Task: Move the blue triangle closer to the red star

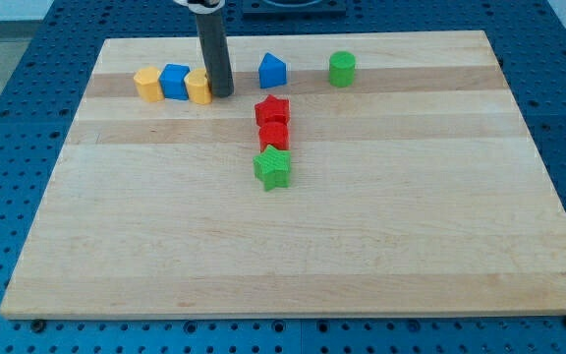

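Claw: none fitted; my tip [221,94] rested beside a yellow block [198,87]. Blue triangle block [272,71] sat just above the red star block [272,110] on the wooden bench [411,197]. Advised: circle above, push gently down.

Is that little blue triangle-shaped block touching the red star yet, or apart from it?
Apart. The blue triangle sits above the red star, with bare wood visible between them. My tip is at the triangle's left, not touching it.
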